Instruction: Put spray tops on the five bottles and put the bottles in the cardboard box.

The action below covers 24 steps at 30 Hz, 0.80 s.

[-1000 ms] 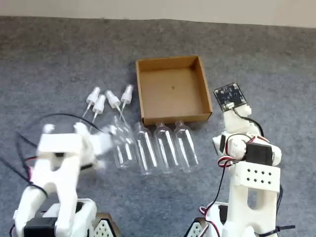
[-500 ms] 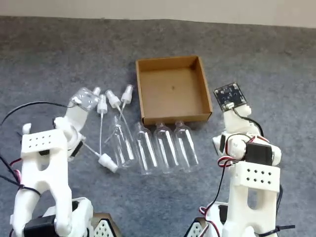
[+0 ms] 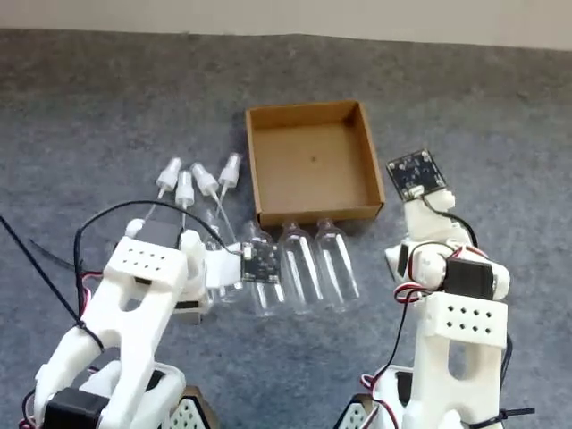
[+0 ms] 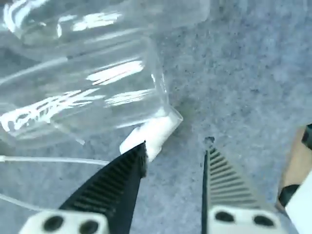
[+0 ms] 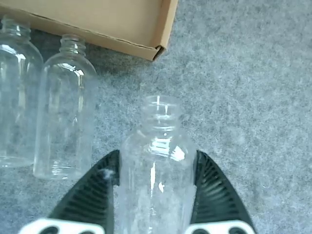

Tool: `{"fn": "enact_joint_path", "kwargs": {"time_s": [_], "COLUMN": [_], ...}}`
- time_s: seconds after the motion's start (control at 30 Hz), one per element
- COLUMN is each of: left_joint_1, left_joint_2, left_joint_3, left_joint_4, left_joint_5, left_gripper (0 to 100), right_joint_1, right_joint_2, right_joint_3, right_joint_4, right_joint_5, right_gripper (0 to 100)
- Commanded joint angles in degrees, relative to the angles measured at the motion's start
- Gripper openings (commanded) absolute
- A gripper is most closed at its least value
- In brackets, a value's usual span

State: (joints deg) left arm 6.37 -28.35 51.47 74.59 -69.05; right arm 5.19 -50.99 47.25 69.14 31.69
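Right claw clamped on one bottle, left claw open beside a loose spray top

The right gripper (image 5: pixel 156 195) is closed on a clear bottle (image 5: pixel 158 156) — one jaw on each side of its body, with its neck pointing away from the wrist toward the corner of the cardboard box (image 5: pixel 122 24). Two more bottles (image 5: pixel 63 112) lie next to it on the grey table (image 5: pixel 243 73). The left gripper (image 4: pixel 173 161) is spread apart and holds nothing — one fingertip sits at a white spray top (image 4: pixel 152 132) lying against the base of another bottle (image 4: pixel 83 92). Four spray tops (image 3: pixel 185 186) lie in a cluster just left of the box
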Motion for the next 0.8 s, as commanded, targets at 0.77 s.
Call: {"fn": "enact_joint_path", "kwargs": {"time_s": [0.77], "left_joint_1": [0.2], "left_joint_2": [0.0], "left_joint_3": [13.4], "left_joint_4": [-19.2], "left_joint_5": [-5.1], "left_gripper": [15], "right_joint_1": [0.5], "right_joint_2": [-1.9], "right_joint_3": [-0.7], "right_joint_4": [4.5], "right_joint_5": [0.5], "right_gripper": [2.6]}}
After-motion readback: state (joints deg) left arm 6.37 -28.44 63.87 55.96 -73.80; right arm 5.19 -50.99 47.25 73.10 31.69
